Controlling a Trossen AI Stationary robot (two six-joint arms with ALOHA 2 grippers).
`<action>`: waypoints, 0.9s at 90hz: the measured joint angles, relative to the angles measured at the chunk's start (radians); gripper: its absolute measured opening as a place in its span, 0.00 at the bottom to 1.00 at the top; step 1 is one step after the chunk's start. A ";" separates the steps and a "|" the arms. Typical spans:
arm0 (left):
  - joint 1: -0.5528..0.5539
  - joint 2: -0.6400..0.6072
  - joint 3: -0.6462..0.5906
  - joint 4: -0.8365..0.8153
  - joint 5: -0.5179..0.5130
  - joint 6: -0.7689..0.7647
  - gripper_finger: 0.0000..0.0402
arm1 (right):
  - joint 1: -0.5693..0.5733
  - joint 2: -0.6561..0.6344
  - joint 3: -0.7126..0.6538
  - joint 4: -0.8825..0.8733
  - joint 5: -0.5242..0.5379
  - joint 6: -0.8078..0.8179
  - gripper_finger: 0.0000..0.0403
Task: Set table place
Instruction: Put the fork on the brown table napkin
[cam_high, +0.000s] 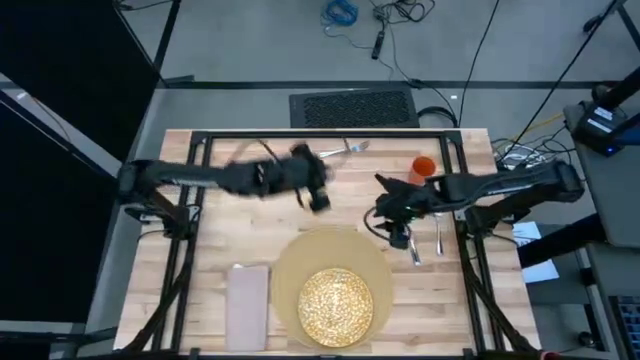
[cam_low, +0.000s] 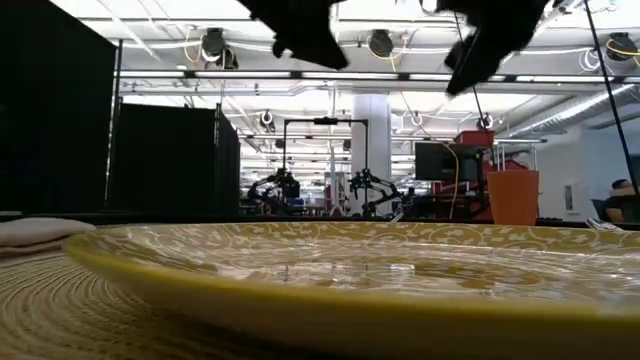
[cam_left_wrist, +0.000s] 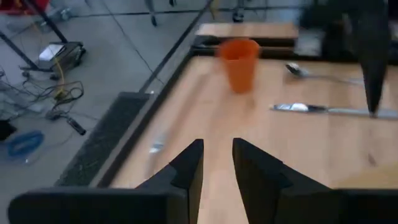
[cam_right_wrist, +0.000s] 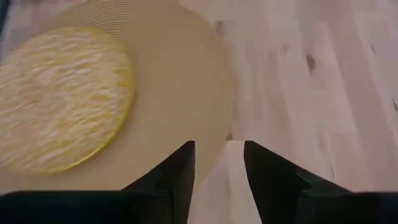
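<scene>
A round tan placemat (cam_high: 300, 262) lies at the table's near middle with the yellow speckled plate (cam_high: 335, 305) on it. The beige napkin (cam_high: 247, 295) lies flat to its left. A fork (cam_high: 345, 150) lies near the far edge, and the orange cup (cam_high: 423, 168) stands upright at the far right. A knife (cam_high: 413, 248) and a spoon (cam_high: 438, 232) lie right of the placemat. My left gripper (cam_high: 318, 197) hangs open above the table's middle, holding nothing. My right gripper (cam_right_wrist: 219, 163) is open above the placemat's right edge (cam_right_wrist: 211, 112), also holding nothing.
A black metal frame (cam_high: 300, 135) rings the table (cam_high: 200, 250). Bare wood shows between the fork and the placemat and along the left side. In the left wrist view the cup (cam_left_wrist: 239, 62), spoon (cam_left_wrist: 311, 73) and knife (cam_left_wrist: 323, 109) lie ahead of the fingers.
</scene>
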 joint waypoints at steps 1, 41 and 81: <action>0.019 -0.006 0.004 -0.010 0.017 0.001 0.18 | -0.008 0.000 -0.013 0.032 -0.003 0.000 0.28; 0.474 0.300 0.433 -0.413 0.537 0.129 0.18 | -0.214 0.212 -0.122 0.586 -0.151 0.010 0.28; 0.375 0.607 0.556 -0.439 0.570 0.247 0.18 | -0.357 0.111 -0.017 0.231 -0.019 -0.119 0.50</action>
